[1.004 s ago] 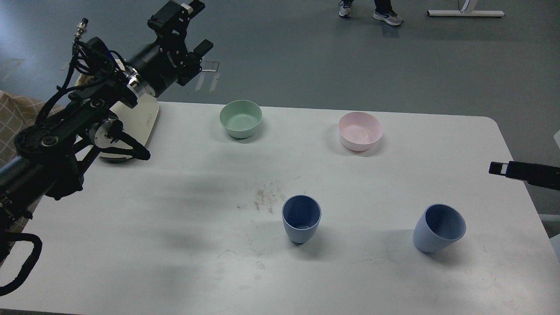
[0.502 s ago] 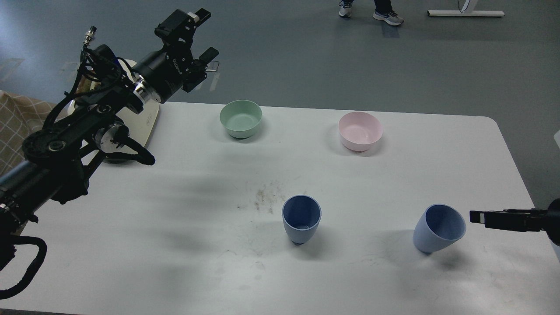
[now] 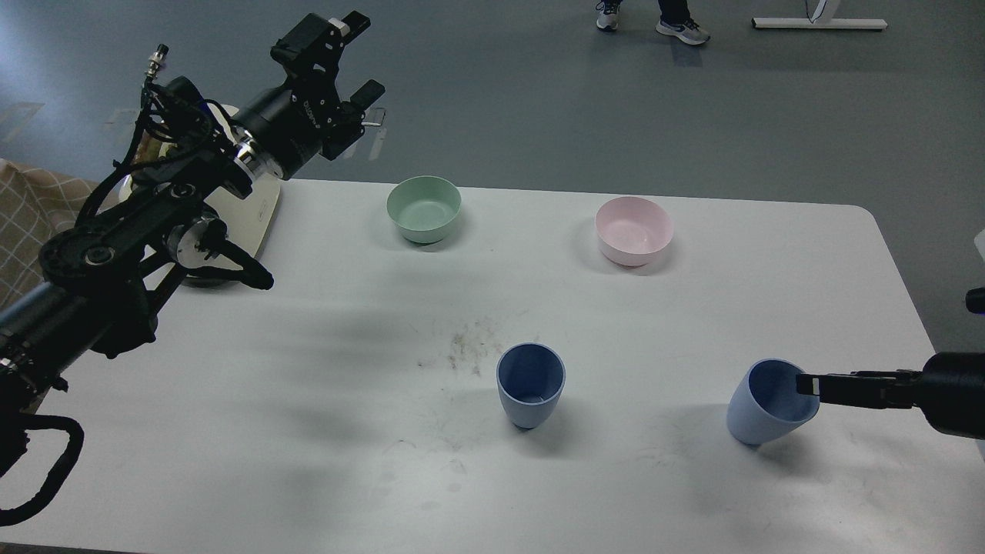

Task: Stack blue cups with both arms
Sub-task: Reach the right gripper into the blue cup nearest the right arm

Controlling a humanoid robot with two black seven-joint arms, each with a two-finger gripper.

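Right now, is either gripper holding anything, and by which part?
Left gripper is open and holds nothing. Right gripper is at the right cup's rim; a grip cannot be told.

Lab: grey floor (image 3: 539,100), white table (image 3: 346,385), bystander's sneakers (image 3: 681,29).

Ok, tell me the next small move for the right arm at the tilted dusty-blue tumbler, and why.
Probably ease the right gripper slightly further left, then close on the rim. Its tip just overlaps the right rim of the tilted matte dusty-blue tumbler, and no grasp is visible yet. The second, upright blue tumbler stands free to the left.
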